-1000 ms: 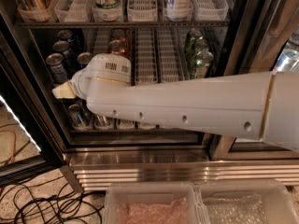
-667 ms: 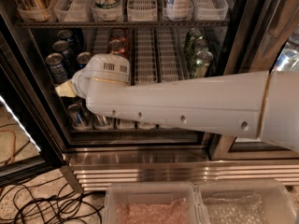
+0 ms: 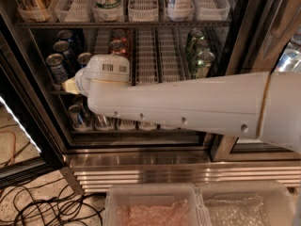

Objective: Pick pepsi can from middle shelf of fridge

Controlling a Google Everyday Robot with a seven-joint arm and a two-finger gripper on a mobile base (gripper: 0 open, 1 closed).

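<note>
Camera view, change: the arm [image 3: 188, 107] is barely shifting against the frames of a second ago. Its cream tip is sitting a touch higher and further right, and the cans are standing as they were.
Meaning for the task: I am judging this as the final closing-in on the target, with no lift showing yet.
Pepsi can [image 3: 57, 69]: standing upright at the front left corner of the middle shelf [image 3: 148, 55], first of a file of deep blue cans running back along the left edge.
Pincer [image 3: 70, 85]: lying just right of that front can, at the shelf's front edge and mostly hidden behind the wrist [image 3: 106, 69]. Whether it is released or clenched, I cannot tell.
Arm pose: reaching in from the right, lying nearly level across the fridge [image 3: 141, 147] opening and covering the shelf's front edge.
Neighbours: red cans [image 3: 117, 45] are sitting behind the wrist, and green cans [image 3: 200, 55] are keeping toward the right edge, well apart from the target.
Risk: the wrist is crowding the red cans.
</note>
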